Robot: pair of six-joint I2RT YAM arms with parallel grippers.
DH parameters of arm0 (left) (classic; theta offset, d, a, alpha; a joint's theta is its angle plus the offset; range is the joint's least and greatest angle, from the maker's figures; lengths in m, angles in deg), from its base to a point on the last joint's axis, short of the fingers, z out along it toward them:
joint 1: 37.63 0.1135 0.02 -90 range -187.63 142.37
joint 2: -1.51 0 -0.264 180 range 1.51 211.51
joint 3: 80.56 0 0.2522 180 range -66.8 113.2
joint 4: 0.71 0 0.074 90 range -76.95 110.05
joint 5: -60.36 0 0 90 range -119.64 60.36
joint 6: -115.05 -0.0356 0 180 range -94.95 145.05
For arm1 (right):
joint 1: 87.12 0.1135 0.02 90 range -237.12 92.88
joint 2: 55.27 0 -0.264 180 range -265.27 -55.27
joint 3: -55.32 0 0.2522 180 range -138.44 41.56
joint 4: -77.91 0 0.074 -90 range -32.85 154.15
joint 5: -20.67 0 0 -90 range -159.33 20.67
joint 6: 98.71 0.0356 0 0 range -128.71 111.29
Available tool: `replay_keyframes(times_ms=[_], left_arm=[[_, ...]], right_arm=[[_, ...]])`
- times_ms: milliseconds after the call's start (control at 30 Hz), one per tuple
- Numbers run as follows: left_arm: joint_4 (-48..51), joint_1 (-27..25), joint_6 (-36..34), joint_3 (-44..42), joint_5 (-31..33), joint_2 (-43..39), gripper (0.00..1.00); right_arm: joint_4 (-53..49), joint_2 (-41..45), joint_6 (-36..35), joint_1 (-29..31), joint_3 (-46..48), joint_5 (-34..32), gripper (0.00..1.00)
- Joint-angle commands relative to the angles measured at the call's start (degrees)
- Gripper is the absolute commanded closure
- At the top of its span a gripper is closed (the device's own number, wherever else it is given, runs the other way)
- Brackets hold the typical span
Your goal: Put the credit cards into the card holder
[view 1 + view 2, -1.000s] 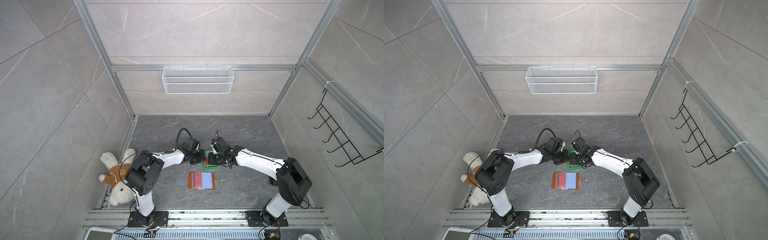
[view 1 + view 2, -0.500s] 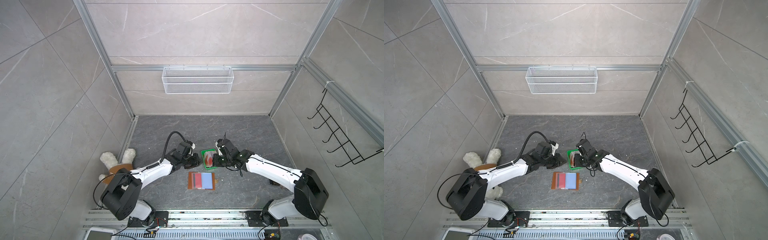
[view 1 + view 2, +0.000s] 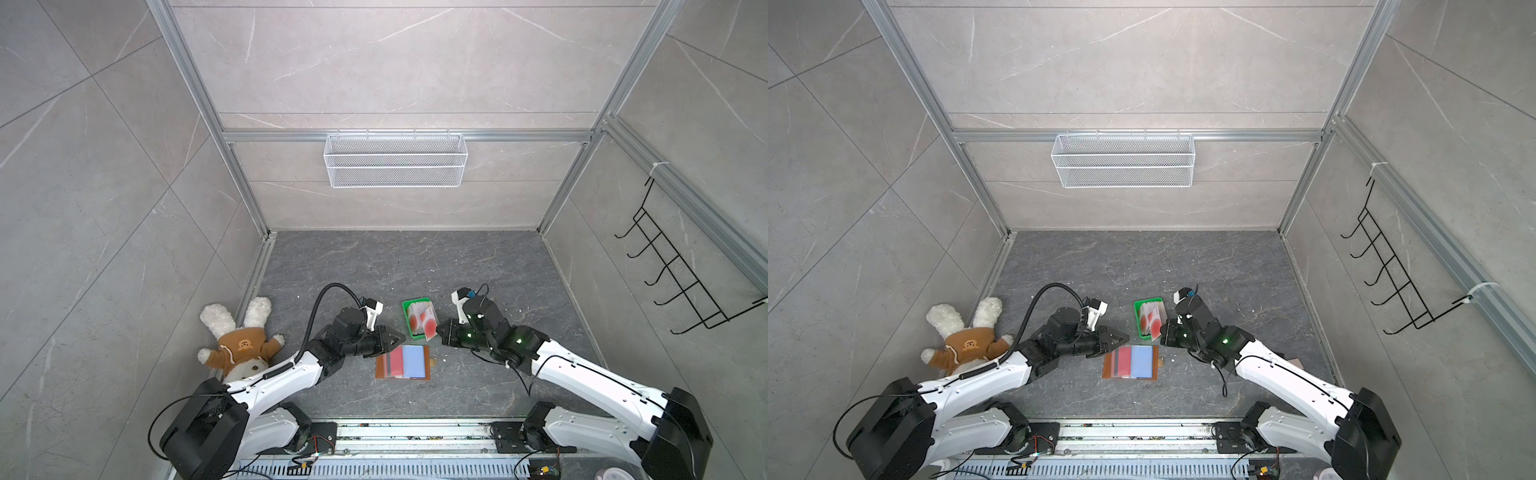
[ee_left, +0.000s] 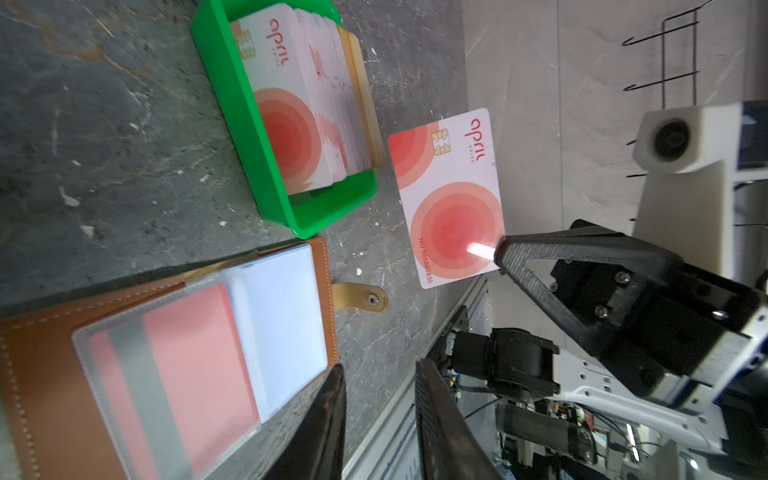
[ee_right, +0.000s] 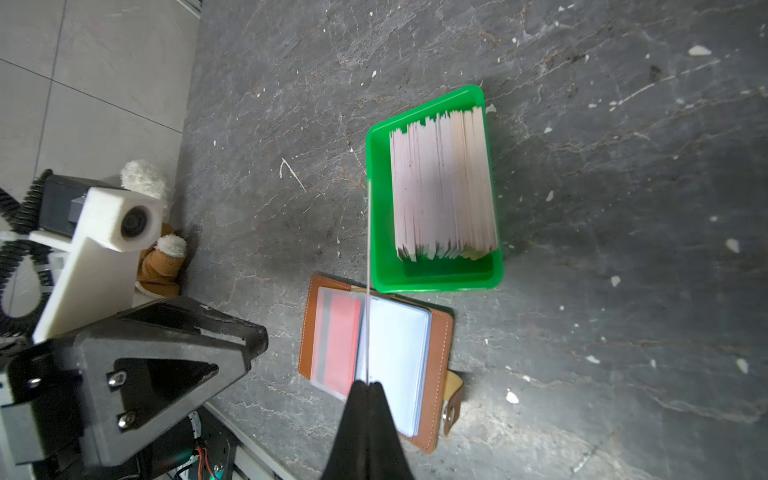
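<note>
Credit cards (image 4: pixel 291 104): a thick stack standing on edge in a green tray (image 4: pixel 332 212). Faces are pale pinkish-white with a red-orange ringed circle, a gold chip and red lettering. One credit card (image 4: pixel 449 195) of the same pattern is held in the air just beside the tray, pinched near one corner by the right gripper (image 4: pixel 498 253), whose jaws are closed tight on it. Card holder (image 3: pixel 380 368): tan-brown leather, lying open and flat on the grey floor (image 3: pixel 374 270) just beside the tray, on the side towards the arm bases, with its snap tab (image 4: pixel 361 297) sticking out. One clear sleeve shows a red card (image 5: pixel 338 340) with a dark stripe; the next shows a light-blue panel. Left gripper (image 4: pixel 380 370): jaws partly apart with nothing between them, at the holder's tray-side edge.
</note>
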Motion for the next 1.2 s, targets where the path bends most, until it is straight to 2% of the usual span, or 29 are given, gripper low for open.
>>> replay_keyframes(times_ms=[0, 367, 700, 933, 1167], left_arm=[[-11.35, -1.32, 5.38, -3.47, -0.91, -1.33, 0.68], [-27.39, -6.7, 11.75, -11.57, 4.21, 0.97, 0.65], [-37.06, -9.76, 13.4, -11.43, 5.42, 7.02, 0.65], [-45.43, -10.52, 14.74, -10.85, 4.72, 11.89, 0.64], [-49.1, -10.57, 15.32, -10.43, 4.02, 13.59, 0.63]], right_arm=[[2.15, 3.67, 2.94, 2.2, 2.66, -1.11, 1.0], [7.93, 12.25, 9.51, 6.85, 10.94, -3.57, 1.0], [9.92, 19.34, 12.99, 7.31, 14.98, -1.97, 1.0], [12.68, 21.58, 14.82, 7.47, 17.19, 0.1, 1.0], [14.75, 22.4, 14.87, 7.57, 17.79, 1.59, 1.0]])
